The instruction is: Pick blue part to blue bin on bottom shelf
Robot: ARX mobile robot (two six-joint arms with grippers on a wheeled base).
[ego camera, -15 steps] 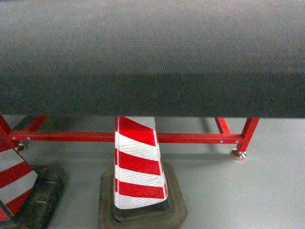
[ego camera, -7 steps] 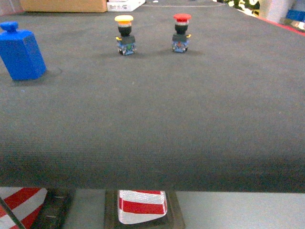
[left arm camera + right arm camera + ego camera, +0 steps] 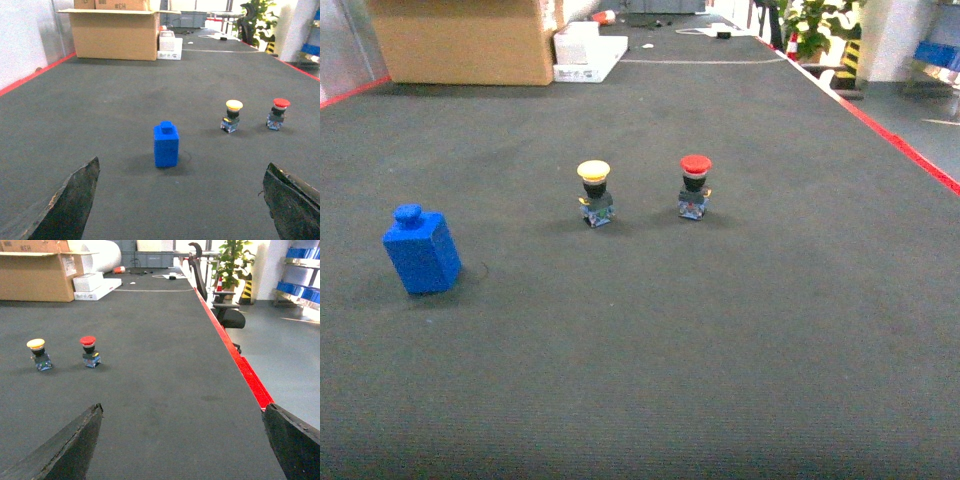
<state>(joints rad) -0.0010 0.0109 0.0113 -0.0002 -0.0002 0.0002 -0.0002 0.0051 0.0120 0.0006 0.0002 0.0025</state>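
A small dark-blue boxy block with a knob on top [image 3: 421,251] stands upright on the dark grey, felt-like bench [image 3: 720,330], well to the left and nearer than the two push buttons. Those buttons sit side by side toward the middle of the bench: a yellow-capped push button [image 3: 594,193] on the left and a red-capped push button [image 3: 694,186] on the right, a little apart from each other. At the far left end rests a large brown cardboard box [image 3: 465,40], with a flat white carton [image 3: 585,52] just beside it on the right. A red strip [image 3: 895,140] runs along the right edge of the bench. From the left wrist view, the left gripper [image 3: 180,200] has its jaws spread wide with nothing between them, the blue block lying ahead of the gap and apart from both fingers. The right gripper [image 3: 182,445] likewise has its jaws spread wide over bare bench, the two buttons off to its far left.
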